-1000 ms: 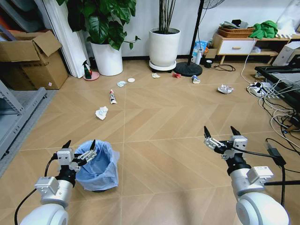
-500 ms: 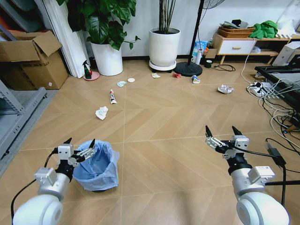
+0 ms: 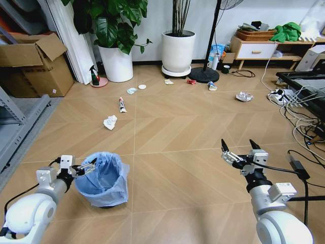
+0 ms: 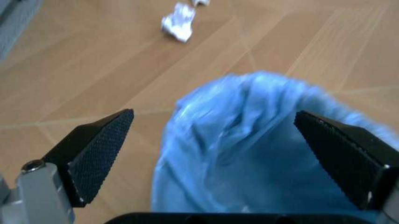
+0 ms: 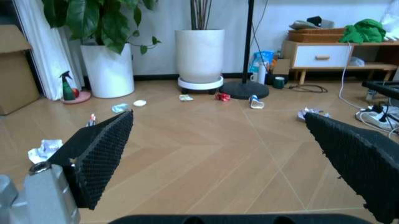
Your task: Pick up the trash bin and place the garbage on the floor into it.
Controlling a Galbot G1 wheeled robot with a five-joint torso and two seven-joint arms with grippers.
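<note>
Bin: trash bin (image 3: 103,180) stands upright on the floor (image 3: 177,127) at the near left, its crinkly light blue bag draped over the rim; in the left wrist view the bag (image 4: 268,149) sits between the 2 fingertips.
Left gripper: left gripper (image 3: 76,165) is level with the bin's left rim, pointing right at it, fingers spread wide with 1 tip at the bag's edge; no firm grasp on the bin can be made out.
Right gripper: right gripper (image 3: 238,150) hovers above bare floor at the near right, well apart from the bin, fingers wide apart and holding nothing.
Garbage, mid left: crumpled white paper wad (image 3: 109,122) lies beyond the bin, with a torn red and white wrapper (image 3: 122,104) farther on.
Garbage, far: white round lid (image 3: 142,87) and a pale scrap (image 3: 131,91) lie near the white plant pots (image 3: 177,51); a red packet (image 3: 191,81) and a blue-white packet (image 3: 212,86) lie by the black stand base (image 3: 203,75).
Garbage, far right: crumpled wad (image 3: 244,96) lies near the cables (image 3: 299,119).
</note>
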